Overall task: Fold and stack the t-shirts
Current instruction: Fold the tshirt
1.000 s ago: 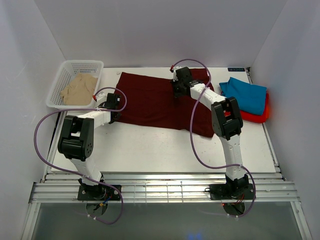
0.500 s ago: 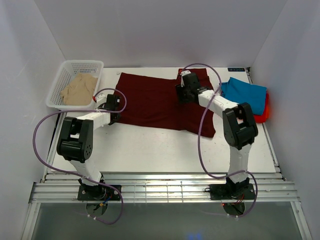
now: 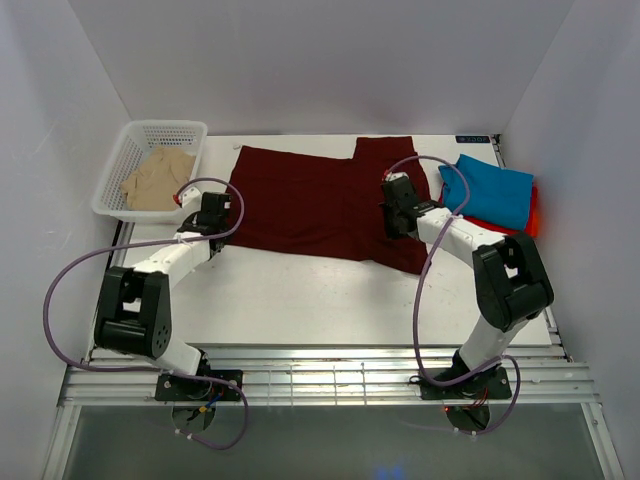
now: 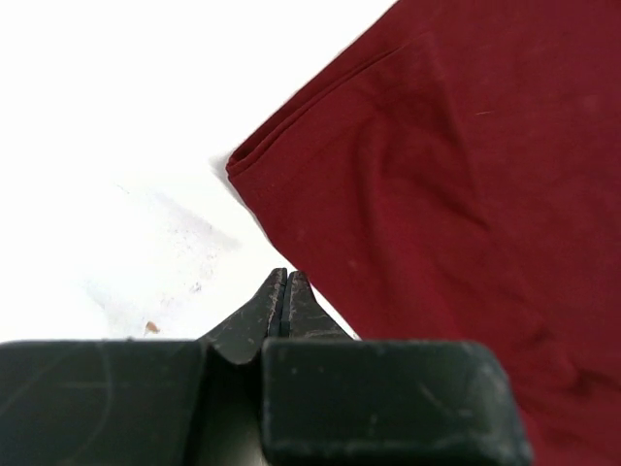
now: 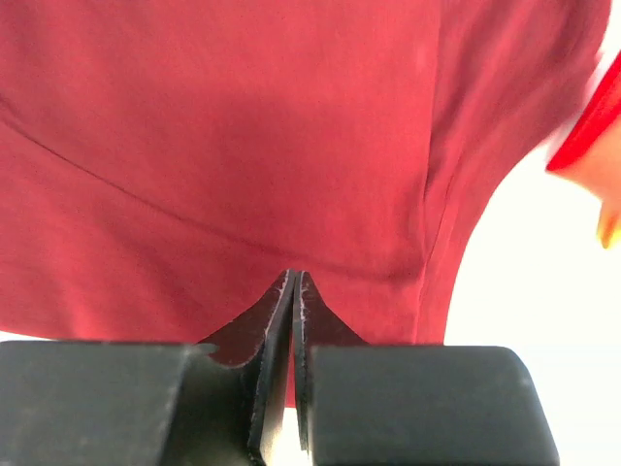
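both shut on nothing: left gripper at the edge of the maroon shirt, right gripper over it. flattening, i judge; next i open and grab corners.

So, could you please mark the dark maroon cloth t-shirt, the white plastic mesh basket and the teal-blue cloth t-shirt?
dark maroon cloth t-shirt [image 3: 300,205], top view, its middle.
white plastic mesh basket [image 3: 170,133], top view, far wall.
teal-blue cloth t-shirt [image 3: 495,190], top view, centre.
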Robot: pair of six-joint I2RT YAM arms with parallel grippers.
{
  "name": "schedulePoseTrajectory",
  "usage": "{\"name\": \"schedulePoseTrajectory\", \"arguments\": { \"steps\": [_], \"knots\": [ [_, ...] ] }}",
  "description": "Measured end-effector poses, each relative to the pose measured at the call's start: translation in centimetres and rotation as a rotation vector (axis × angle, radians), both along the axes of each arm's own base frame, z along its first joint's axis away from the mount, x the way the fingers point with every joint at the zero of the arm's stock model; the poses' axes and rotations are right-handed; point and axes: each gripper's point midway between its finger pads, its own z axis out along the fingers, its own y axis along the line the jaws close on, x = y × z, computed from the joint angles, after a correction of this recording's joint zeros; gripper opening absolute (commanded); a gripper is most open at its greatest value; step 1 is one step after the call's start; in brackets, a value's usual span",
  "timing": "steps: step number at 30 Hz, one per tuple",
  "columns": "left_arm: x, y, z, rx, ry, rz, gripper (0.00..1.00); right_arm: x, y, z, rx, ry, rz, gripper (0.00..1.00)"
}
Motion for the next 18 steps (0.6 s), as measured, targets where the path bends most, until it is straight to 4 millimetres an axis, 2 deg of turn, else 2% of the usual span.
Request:
{"name": "schedulePoseTrajectory", "arguments": {
  "steps": [3,6,9,14,18],
  "knots": [
    [-0.2,0.0,1.3,-0.009,-0.043,0.003,0.0,-1.8,-1.1,-2.7,-0.046,0.084,-0.027,0.08],
    [0.1,0.0,1.4,-0.008,-0.051,0.0,0.0,-2.7,-1.7,-3.7,-0.064,0.124,-0.047,0.08],
    [0.6,-0.1,-0.2,0.003,-0.008,-0.004,0.0,-2.9,-1.9,-3.8,-0.064,0.128,-0.07,0.08],
    [2.0,-0.5,-4.3,0.022,0.097,-0.02,0.0,-3.5,-2.2,-4.3,-0.067,0.149,-0.095,0.08],
    [3.5,-0.6,-4.3,0.027,0.087,-0.022,0.0,-4.3,-2.7,-5.1,-0.087,0.19,-0.107,0.08]
  ]
}}
